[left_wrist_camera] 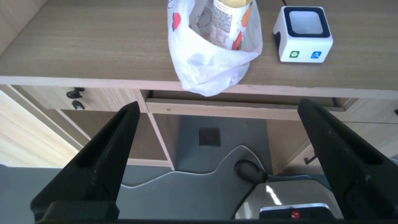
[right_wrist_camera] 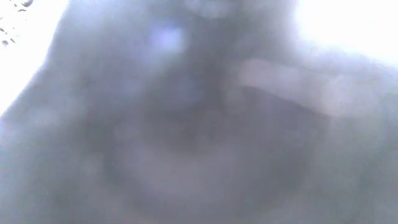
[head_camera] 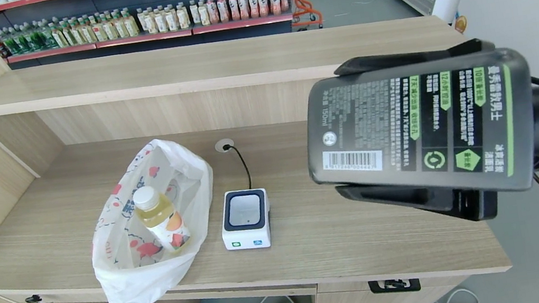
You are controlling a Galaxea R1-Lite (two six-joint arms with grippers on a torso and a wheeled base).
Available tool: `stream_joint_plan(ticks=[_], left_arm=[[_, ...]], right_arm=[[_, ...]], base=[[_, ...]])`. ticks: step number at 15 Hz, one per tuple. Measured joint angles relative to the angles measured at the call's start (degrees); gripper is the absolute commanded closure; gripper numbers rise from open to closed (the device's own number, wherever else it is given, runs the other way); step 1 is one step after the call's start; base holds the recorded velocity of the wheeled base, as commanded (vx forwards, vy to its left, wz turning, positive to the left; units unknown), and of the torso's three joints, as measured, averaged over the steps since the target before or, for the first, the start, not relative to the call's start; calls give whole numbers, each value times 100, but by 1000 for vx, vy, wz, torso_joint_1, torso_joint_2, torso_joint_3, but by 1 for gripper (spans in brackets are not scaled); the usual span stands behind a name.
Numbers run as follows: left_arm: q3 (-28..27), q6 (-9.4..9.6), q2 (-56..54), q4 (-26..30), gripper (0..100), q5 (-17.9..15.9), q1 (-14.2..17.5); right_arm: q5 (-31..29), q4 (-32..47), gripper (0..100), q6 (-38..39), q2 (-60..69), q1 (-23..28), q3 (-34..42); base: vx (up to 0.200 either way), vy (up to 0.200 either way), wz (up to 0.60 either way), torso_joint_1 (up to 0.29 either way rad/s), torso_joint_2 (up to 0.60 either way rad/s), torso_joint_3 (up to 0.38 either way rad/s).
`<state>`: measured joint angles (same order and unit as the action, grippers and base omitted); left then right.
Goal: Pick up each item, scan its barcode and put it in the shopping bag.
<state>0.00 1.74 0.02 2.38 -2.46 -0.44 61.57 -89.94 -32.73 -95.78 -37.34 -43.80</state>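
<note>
Dark tube (head_camera: 421,129) up in air at right, well above counter (head_camera: 341,237), lying sideways, label side w/ white barcode (head_camera: 352,160) toward head cam. Clamped betw. black fingers (head_camera: 410,56) of R gripper (head_camera: 346,129), one above, one below. R wrist cam too blurred to tell anything.

Scanner (head_camera: 246,218) sits on counter, near front edge, window up, cable (head_camera: 242,163) running back to a hole in the top. Just left of it, white printed bag (head_camera: 134,284), mouth open, front sagging over counter edge. Inside: bottle (head_camera: 159,218) w/ yellow drink & white cap, tilted.

L gripper (left_wrist_camera: 219,124) in front of counter, above its edge; fingers spread wide, nothing betw. them.

Behind counter: shelves (head_camera: 140,38) of drinks.
</note>
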Motion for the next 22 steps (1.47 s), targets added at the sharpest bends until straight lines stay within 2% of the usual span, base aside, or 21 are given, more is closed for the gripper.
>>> stream_joint_plan(ticks=[8, 22], left_arm=[[0, 2, 0, 0, 0, 1, 0], [0, 2, 0, 0, 0, 0, 0]], right_arm=[[-43, 0, 100, -63, 551, -59, 651], [-43, 0, 100, -66, 811, -174, 850]], base=[[0, 0, 0, 0, 0, 0], [0, 0, 0, 0, 0, 0]])
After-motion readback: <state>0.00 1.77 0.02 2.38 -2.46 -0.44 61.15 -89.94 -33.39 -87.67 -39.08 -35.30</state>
